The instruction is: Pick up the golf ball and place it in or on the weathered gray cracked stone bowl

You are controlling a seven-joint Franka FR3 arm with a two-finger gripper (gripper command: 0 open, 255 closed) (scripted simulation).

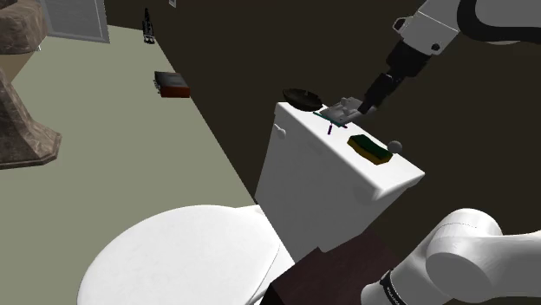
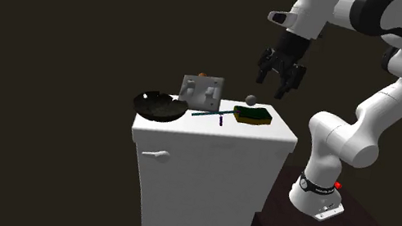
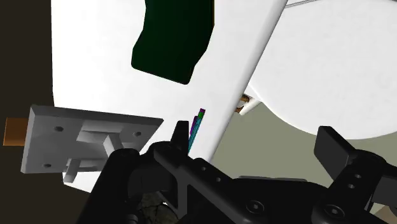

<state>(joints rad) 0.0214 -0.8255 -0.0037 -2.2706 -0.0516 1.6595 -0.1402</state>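
Grey golf ball (image 2: 250, 100) rests on white toilet tank lid (image 2: 212, 135), just beside green sponge (image 2: 253, 115) | dark bowl (image 2: 161, 106) at lid's opposite end | jaws open, empty, hovering above lid

arm (image 2: 381, 103): white Franka, dark joints, elbow folded high, upper links arching over in the second exterior view
wrist (image 2: 295, 20): bent so the hand points down
gripper (image 2: 280, 80): all black, hanging in the air
fingers (image 3: 335, 147): spread apart, tips aimed downward
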